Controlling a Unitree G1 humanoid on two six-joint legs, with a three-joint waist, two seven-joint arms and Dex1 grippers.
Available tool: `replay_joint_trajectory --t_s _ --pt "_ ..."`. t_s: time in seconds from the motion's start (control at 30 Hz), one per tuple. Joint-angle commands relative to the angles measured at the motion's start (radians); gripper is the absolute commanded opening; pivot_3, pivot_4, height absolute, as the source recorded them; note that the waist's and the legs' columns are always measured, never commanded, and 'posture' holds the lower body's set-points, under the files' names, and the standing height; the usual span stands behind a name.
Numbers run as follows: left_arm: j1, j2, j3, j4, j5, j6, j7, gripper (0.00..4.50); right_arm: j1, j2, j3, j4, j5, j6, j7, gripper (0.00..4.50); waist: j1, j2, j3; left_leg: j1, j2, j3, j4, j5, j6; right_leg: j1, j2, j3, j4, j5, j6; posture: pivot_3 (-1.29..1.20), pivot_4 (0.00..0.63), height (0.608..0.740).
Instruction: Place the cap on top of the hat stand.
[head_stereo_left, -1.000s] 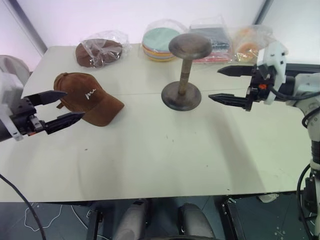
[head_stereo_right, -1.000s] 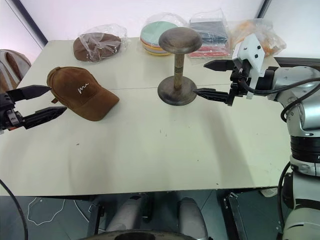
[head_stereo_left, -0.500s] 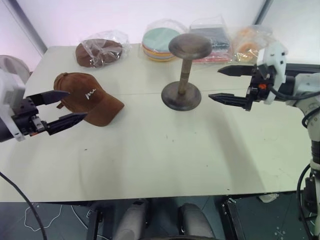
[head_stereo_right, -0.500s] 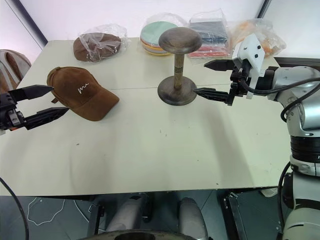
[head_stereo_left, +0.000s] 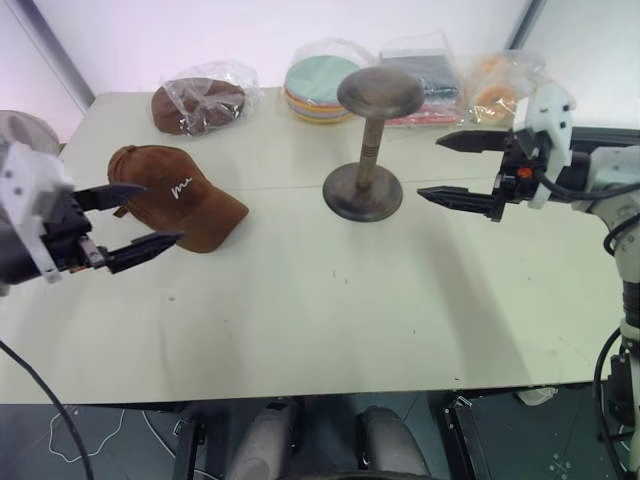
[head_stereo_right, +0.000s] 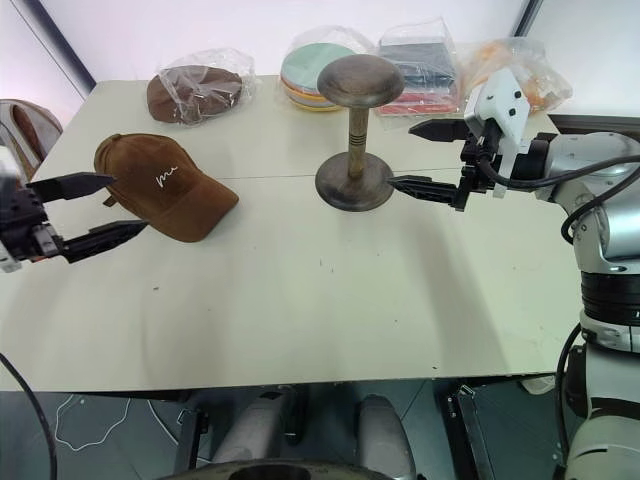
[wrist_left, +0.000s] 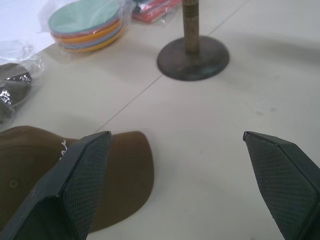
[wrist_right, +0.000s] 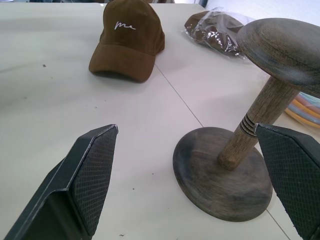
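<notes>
Left gripper (head_stereo_left: 128, 220) agape beside cap (head_stereo_left: 178, 197) on table (head_stereo_left: 330, 300)

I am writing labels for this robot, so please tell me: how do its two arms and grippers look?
Each gripper, left gripper and right gripper, has two black pointed fingers with cross-hatched inner pads. White housings sit behind them; the right has a small orange mark. The right arm is silver-grey with black cables.

White script embroidery on front of cap (wrist_right: 130, 37), reads roughly "me"; exact letters uncertain. No other readable text.
</notes>
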Motion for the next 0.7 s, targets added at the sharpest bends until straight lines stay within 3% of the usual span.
replay_joint_trajectory --t_s 0.03,0.37,0.7 --pt "-0.050 -0.057 -0.107 -0.075 0.102 -0.050 0.144 4.45 -0.011 -0.006 -0.012 -0.035 -0.001 -0.017 0.001 4.50 0.003 0.000 0.000 0.000 0.000 0.000 0.000 0.000 0.000 0.000 0.000 0.000 0.000 0.000 0.000 0.00 0.150 0.740" --pt "-0.063 -0.164 -0.584 -0.066 0.706 -0.279 0.449 4.45 0.013 0.004 0.001 -0.069 0.002 -0.002 -0.013 4.50 0.002 0.000 0.000 0.000 0.000 0.001 0.001 0.000 0.000 0.000 0.001 0.000 0.001 0.000 0.000 0.00 0.150 0.740" --pt "-0.089 -0.282 -0.835 0.081 1.158 -0.393 0.623 4.45 -0.017 0.007 0.023 -0.078 0.007 0.022 -0.013 4.50 0.003 0.000 0.000 0.000 0.000 0.000 0.001 0.000 0.000 0.000 0.001 0.000 0.002 0.000 0.000 0.00 0.150 0.740"
